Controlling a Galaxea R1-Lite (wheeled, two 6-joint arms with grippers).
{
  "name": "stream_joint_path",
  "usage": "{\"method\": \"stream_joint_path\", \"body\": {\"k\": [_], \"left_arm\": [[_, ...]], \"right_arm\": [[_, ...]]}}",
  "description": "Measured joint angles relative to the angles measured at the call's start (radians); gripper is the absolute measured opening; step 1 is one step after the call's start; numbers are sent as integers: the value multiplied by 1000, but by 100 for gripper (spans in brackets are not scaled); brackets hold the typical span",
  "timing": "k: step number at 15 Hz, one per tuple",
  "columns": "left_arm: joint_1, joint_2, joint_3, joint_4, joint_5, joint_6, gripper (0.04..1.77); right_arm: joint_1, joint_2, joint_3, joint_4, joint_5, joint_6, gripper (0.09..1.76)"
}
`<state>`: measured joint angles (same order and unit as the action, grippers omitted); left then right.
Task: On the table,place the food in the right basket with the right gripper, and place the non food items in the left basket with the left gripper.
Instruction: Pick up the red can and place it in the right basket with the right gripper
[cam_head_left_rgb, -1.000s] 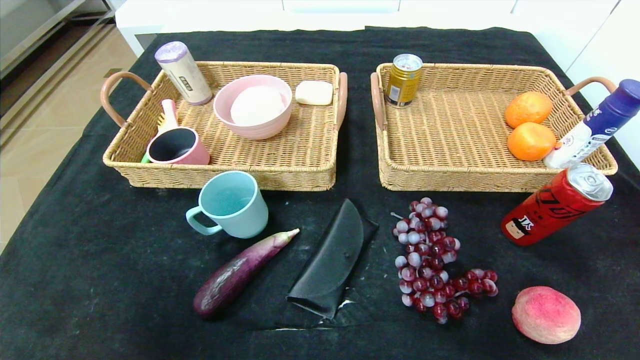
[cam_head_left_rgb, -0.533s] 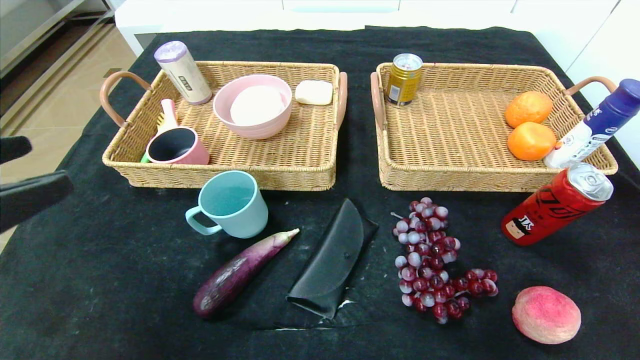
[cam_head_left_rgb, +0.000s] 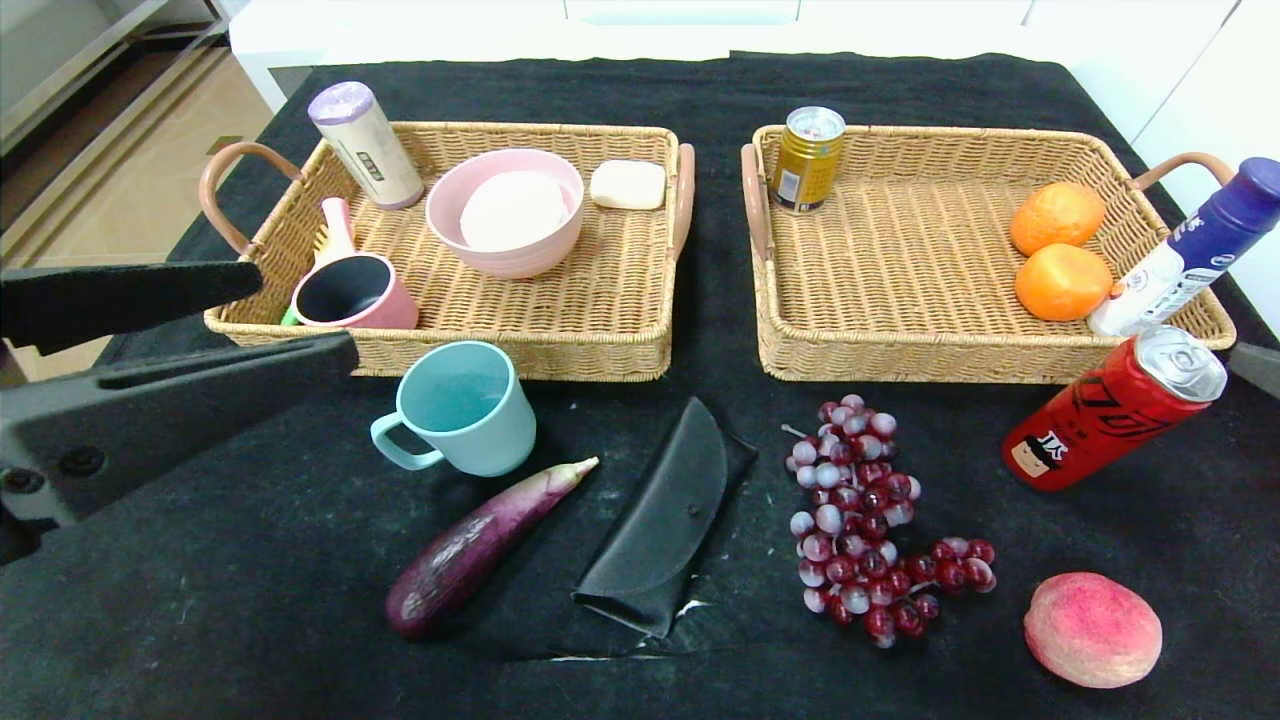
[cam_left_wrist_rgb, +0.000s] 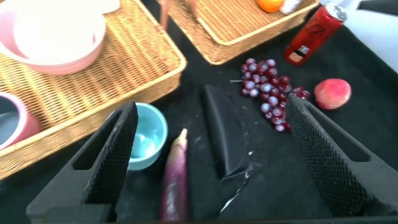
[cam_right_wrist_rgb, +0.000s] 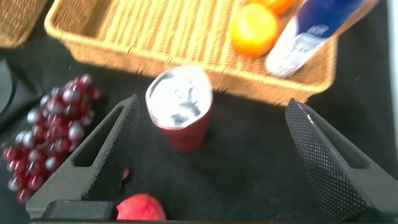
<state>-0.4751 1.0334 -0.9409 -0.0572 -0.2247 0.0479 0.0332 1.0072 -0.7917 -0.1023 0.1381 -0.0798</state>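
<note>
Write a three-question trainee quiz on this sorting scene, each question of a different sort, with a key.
1. True or false: the left gripper is shut on the teal mug.
2. Multiple choice: which of these lies inside the right basket? A) peach B) oranges C) grapes D) eggplant
3. Fill in: in the right wrist view, the right gripper is open above the red ____.

Key:
1. False; it is open, empty, beside the left basket, short of the mug.
2. B.
3. can.
</note>
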Motion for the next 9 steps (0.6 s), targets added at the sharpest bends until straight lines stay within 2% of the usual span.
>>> {"method": "stream_joint_path", "body": {"k": [4,9], "left_arm": [[-62,37,-4,-17,5,-2,172],[-79,41,-5,-17,16,0,172]], "right_arm": [[46,6,25,3,7,0,171],[57,8,40,5,13,1,171]]}}
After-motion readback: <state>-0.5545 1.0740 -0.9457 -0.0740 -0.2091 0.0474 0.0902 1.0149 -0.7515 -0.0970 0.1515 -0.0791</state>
